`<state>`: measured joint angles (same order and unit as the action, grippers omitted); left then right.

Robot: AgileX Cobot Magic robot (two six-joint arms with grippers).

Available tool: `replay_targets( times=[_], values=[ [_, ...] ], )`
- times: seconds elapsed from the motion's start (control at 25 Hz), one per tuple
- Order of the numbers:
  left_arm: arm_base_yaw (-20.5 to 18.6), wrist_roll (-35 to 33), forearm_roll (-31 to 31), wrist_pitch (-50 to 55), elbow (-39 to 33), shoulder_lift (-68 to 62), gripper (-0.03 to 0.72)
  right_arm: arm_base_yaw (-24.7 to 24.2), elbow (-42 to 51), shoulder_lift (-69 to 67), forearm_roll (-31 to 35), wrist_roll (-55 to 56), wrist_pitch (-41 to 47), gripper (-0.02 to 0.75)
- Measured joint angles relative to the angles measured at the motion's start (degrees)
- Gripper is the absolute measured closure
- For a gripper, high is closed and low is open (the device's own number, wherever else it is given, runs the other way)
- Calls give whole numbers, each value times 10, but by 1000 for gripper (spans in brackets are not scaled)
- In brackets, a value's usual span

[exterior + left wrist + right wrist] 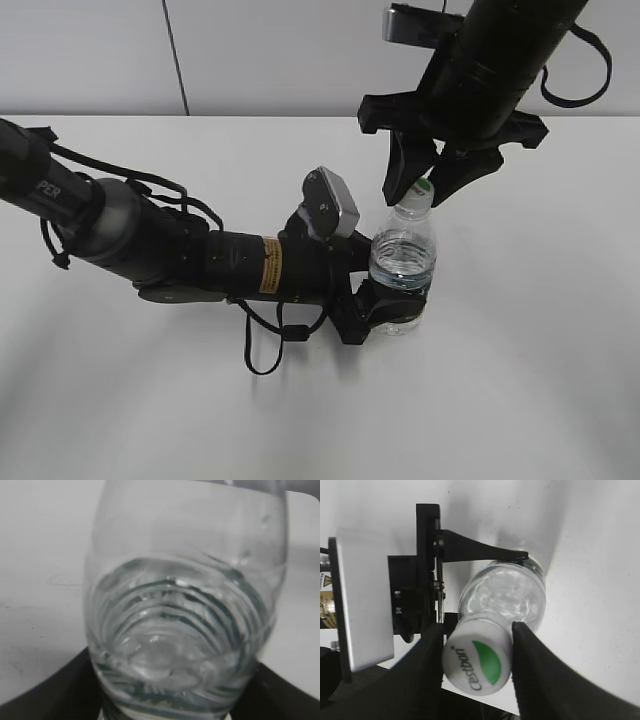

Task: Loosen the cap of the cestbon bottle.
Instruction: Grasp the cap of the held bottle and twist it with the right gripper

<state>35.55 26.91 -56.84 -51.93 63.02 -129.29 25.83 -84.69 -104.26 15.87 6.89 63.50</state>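
The cestbon bottle [403, 255] stands upright on the white table, part full of water; its label barely shows. My left gripper [390, 305] reaches in from the left and is shut on the bottle's lower body. In the left wrist view the bottle [185, 605] fills the frame between the black fingers [170, 702]. The white cap [422, 188] with its green mark is on the neck. My right gripper [420, 197] comes down from above and its two fingers press on both sides of the cap [477, 662]. The right wrist view also shows the bottle's shoulders [502, 597] below the right gripper [477, 647].
The left arm with its loose black cables [265, 345] lies low across the table's left half. Its wrist camera [333, 205] sits just left of the bottle. The white table [540, 380] ends at a pale wall behind.
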Motion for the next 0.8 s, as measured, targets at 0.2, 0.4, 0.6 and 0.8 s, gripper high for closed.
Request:
replay_targets(
  times=[0.2, 0.4, 0.6, 0.8],
  values=[
    [0, 0, 0, 0, 0, 0, 175, 0, -1, 0, 0, -29, 5, 421],
    [0, 0, -1, 0, 0, 0, 175, 0, -1, 0, 0, -110, 8, 421],
    [0, 0, -1, 0, 0, 0, 176, 0, -1, 0, 3, -250, 9, 422],
    [0, -1, -2, 0, 0, 0, 176, 0, -2, 0, 4, -446, 9, 423]
  ],
)
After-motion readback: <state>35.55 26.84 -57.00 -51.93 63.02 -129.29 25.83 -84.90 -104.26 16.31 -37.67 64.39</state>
